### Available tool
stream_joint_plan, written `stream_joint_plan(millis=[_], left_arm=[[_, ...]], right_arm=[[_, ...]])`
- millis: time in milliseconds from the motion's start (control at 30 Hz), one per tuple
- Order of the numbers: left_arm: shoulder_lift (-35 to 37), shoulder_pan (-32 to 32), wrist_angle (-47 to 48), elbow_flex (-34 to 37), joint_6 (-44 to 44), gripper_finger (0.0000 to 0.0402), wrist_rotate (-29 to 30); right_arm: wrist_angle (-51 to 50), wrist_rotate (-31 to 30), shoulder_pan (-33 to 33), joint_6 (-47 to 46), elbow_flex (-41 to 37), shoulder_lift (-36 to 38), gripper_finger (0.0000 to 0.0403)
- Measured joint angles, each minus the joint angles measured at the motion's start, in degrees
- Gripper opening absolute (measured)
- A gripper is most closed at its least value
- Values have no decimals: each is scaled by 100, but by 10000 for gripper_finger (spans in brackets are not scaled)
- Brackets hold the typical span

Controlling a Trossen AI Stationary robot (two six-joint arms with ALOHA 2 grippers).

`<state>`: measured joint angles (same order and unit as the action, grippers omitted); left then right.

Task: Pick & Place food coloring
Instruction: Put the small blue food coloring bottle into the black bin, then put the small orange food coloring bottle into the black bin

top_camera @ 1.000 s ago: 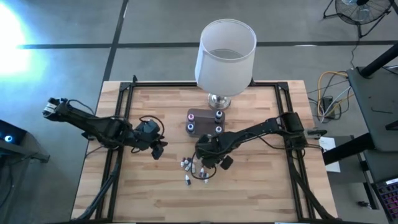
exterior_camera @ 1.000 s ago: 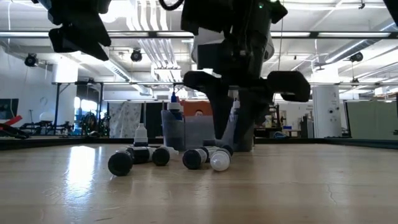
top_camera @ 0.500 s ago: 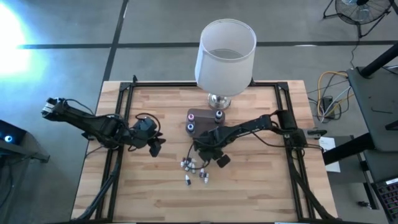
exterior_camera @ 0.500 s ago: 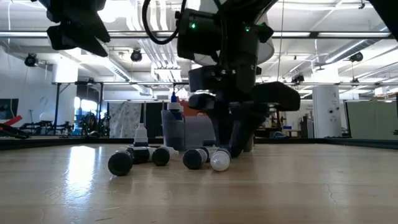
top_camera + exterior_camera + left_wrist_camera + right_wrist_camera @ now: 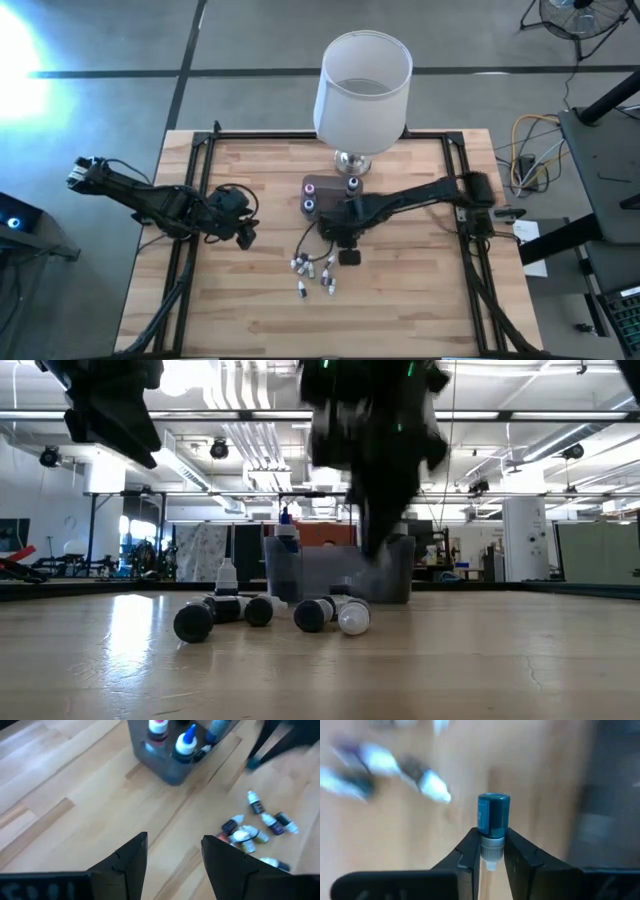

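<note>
Several tiny food coloring bottles (image 5: 313,270) lie on their sides in a loose cluster on the wooden table; one (image 5: 226,577) stands upright. A clear plastic tub (image 5: 325,197) just beyond them holds four bottles upright. My right gripper (image 5: 492,846) hovers between the cluster and the tub (image 5: 335,575), shut on a blue food coloring bottle (image 5: 493,814). In the low view this gripper (image 5: 375,520) is blurred. My left gripper (image 5: 172,862) stands open above the table's left half (image 5: 245,235), with nothing between its fingers. My right gripper pinches the blue bottle's white tip end (image 5: 491,849) between its two fingers. The fingers come from above, pointing steeply down. The blue body sticks out below the fingertips, in line with them, lifted clear of the table.
A big lamp with a white shade (image 5: 362,85) stands on its metal foot (image 5: 351,160) right behind the tub. Black rails (image 5: 200,180) run along the table's left, right and far sides. Bare wood lies near the front edge.
My right gripper has shut on the blue bottle, lifted it out of the cluster and carried it up and toward the far edge, closer to the tub, while its wrist rolled. The other bottles have stayed where they lay.
</note>
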<state>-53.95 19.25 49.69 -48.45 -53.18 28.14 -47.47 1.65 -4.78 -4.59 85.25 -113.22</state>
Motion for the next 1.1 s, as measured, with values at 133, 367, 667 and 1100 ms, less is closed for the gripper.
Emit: stream_joint_plan(millis=[133,367,667,1100], left_arm=[[8,0,90,0,185,163,8],[11,-2,73,0,519,163,54],[2,-2,24,0,490,163,-395],[-192,-52,-2391,1131,1116,163,-1419]], right_arm=[[284,-829,12,-1079,24,866,58],[464,-1814,576,-2176,30,1349,68],[453,-1224,1286,-1656,321,723,165],[-366,-2053,15,-1679,450,1302,263]])
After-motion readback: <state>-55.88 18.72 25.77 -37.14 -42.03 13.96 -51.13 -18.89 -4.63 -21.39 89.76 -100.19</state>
